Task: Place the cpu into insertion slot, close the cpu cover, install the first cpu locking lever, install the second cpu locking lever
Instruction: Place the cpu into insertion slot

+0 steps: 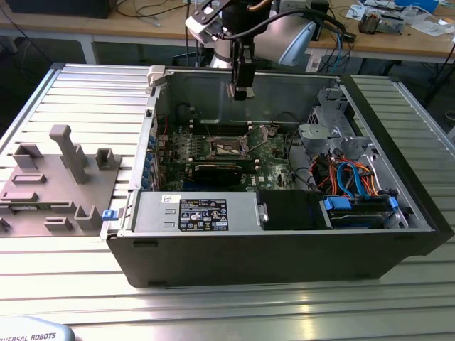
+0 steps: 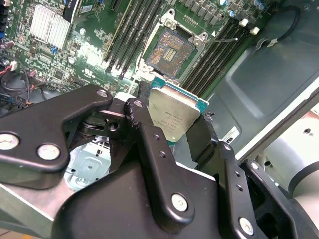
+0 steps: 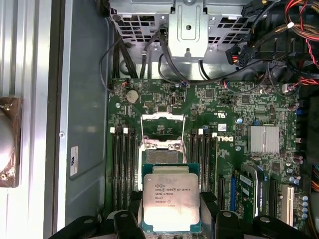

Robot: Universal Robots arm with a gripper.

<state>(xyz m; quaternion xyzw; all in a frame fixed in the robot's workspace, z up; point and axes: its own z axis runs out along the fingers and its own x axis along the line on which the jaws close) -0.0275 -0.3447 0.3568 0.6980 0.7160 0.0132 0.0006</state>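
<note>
The cpu (image 3: 171, 198) is a flat square chip with a silvery top and green edge, and my gripper (image 3: 171, 211) is shut on it by two opposite sides. In the second wrist view the cpu (image 2: 174, 113) sits between the black fingers (image 2: 143, 107) of the gripper (image 2: 174, 119), above the motherboard. The insertion slot (image 3: 162, 157) lies just beyond the chip, uncovered, its gold contacts (image 2: 168, 50) showing. The cpu cover (image 3: 160, 128) stands raised at the slot's far side. A thin lever (image 2: 224, 41) sticks out beside the slot. In the exterior view the gripper (image 1: 242, 91) hangs over the open case, above the insertion slot (image 1: 229, 147).
The black computer case (image 1: 284, 249) lies open on a slatted metal table. Inside are a power supply (image 1: 199, 213), a drive cage (image 1: 323, 128) and coloured cables (image 1: 352, 177). Memory slots (image 3: 122, 164) flank the socket, with a heatsink (image 3: 264, 139) nearby. A grey fixture (image 1: 57, 177) stands at the exterior view's left.
</note>
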